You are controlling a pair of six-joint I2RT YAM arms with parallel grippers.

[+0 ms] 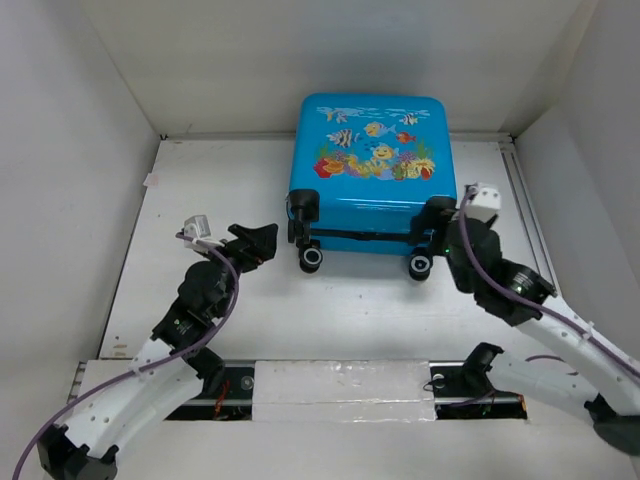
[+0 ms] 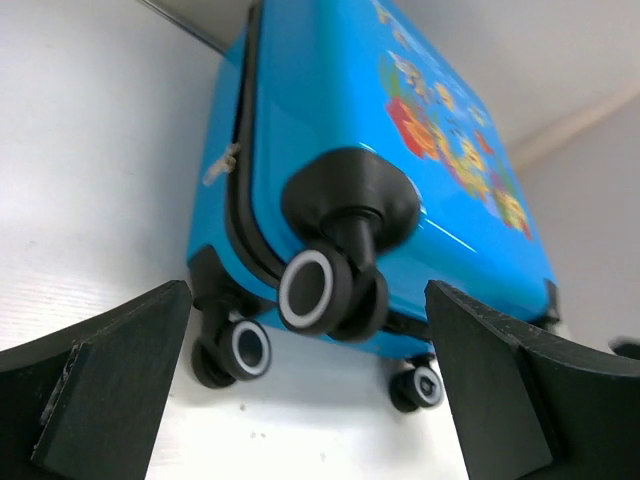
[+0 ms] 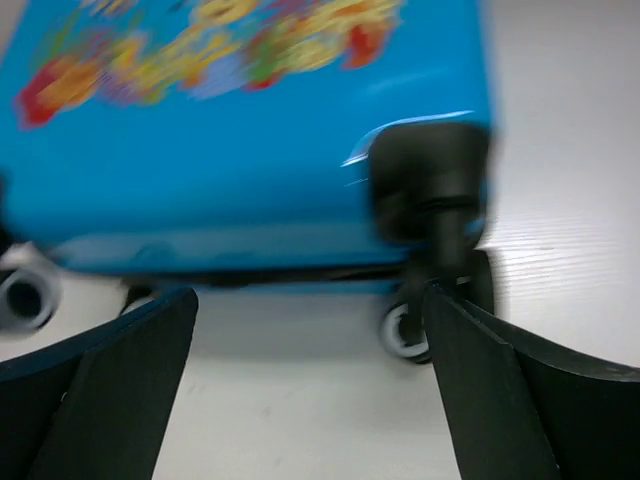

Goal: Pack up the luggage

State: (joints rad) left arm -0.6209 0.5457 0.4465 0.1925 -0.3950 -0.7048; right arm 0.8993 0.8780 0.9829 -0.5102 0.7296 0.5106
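The luggage (image 1: 372, 150), a small bright-blue suitcase, lies closed and flat at the back middle of the table, fish print up, black wheels toward me. My left gripper (image 1: 262, 243) is open and empty, just left of the near-left wheels (image 1: 311, 257). In the left wrist view the luggage (image 2: 330, 110) and a wheel (image 2: 312, 290) show between my open fingers (image 2: 110, 380). My right gripper (image 1: 440, 222) is open and empty at the near-right corner, close to the right wheel (image 1: 421, 266). The right wrist view shows the luggage (image 3: 240, 150) blurred, with a wheel (image 3: 405, 330) beside my right finger (image 3: 520, 390).
White walls enclose the table (image 1: 200, 300) at the back and on both sides. A black rail with white tape (image 1: 340, 385) runs along the near edge between the arm bases. A small white tag (image 1: 151, 181) lies at the left wall.
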